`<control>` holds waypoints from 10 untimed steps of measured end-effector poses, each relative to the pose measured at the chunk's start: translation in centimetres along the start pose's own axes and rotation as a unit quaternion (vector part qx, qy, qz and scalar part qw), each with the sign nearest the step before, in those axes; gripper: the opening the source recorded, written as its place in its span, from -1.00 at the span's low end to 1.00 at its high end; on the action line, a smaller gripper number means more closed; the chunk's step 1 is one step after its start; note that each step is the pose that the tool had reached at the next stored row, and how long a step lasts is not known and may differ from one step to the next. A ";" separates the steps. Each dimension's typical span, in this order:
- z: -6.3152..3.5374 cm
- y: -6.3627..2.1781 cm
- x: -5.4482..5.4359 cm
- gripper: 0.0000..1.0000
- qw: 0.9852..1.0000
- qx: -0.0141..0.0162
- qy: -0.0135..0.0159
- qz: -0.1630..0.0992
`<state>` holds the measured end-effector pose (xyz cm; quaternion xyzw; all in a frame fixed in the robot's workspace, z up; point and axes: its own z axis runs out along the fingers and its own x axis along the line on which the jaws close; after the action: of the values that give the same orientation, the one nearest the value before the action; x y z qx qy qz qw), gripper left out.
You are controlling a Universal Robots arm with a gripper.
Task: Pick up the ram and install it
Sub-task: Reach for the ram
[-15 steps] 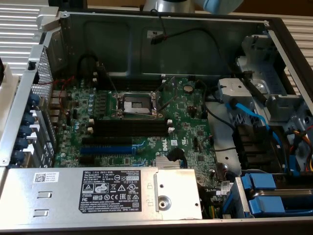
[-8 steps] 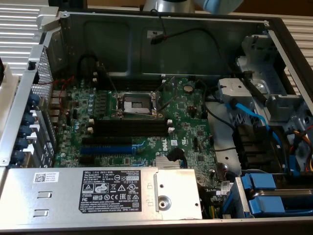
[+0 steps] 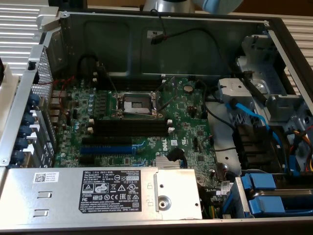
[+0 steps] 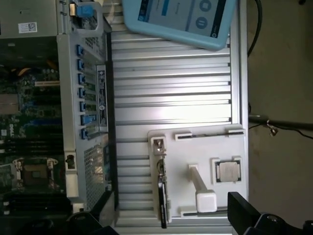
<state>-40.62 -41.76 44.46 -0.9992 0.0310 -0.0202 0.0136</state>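
Okay so the exterior view gives the open case, black memory slots at 6 o'clock from the CPU socket. Wrist view gives the ram instead, on edge in a white holder outside the case; gripper jaws spread wide, an expansion card lined up in the gap between them, touching neither

We see an expansion card standing on edge along the edge of the white tray nearest the computer case, a processor near the opposite edge.
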 end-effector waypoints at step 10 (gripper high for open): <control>0.06 0.02 -1.0 0.98 1.000 -0.001 0.000 0.020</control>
<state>-41.64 -41.71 44.36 -0.9984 0.0507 -0.0201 0.0132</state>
